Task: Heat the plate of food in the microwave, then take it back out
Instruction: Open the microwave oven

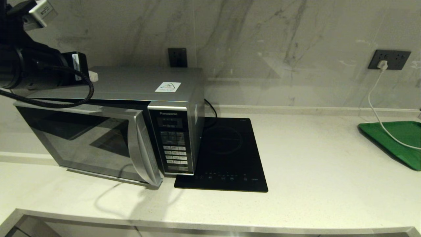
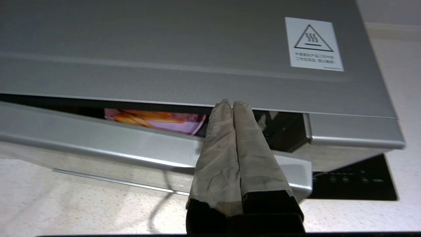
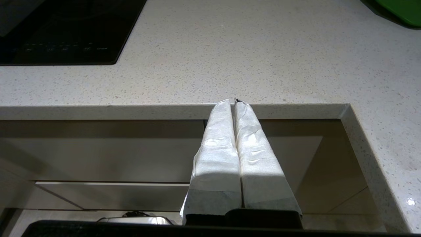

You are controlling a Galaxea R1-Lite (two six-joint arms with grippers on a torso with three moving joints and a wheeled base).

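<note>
At the far left of the head view, the left arm (image 1: 29,65) reaches in over the top of the Panasonic microwave (image 1: 131,98), which stands on the pale speckled counter (image 1: 312,158) against a marbled wall. In the left wrist view the left claw (image 2: 233,103) hangs above the upper edge of the microwave door (image 2: 138,148), its two taped fingers (image 2: 217,154) pressed together and holding nothing; whether the tips touch the door or the housing cannot be told. The door stands ajar, swung a little way out from the body, and through the gap at its top the plate of food (image 2: 184,123) shows inside the oven, a pale lilac rim with thin orange-yellow fries (image 2: 141,117) lying on it. A white hot-surface warning sticker (image 1: 168,87) sits on the microwave's top toward its right side, and the button panel (image 1: 174,144) faces forward beside the door. Just beside the microwave on its right lies a flat black induction hob (image 1: 227,154), partly tucked behind the microwave's corner. Further right, a white cable (image 1: 378,112) runs down from a wall socket (image 1: 389,59) onto a green tray (image 1: 399,141) at the counter's far right. The right claw (image 3: 234,102) hangs near the counter's front edge, well apart from the rest, its white-wrapped fingers (image 3: 217,154) closed together on nothing.
</note>
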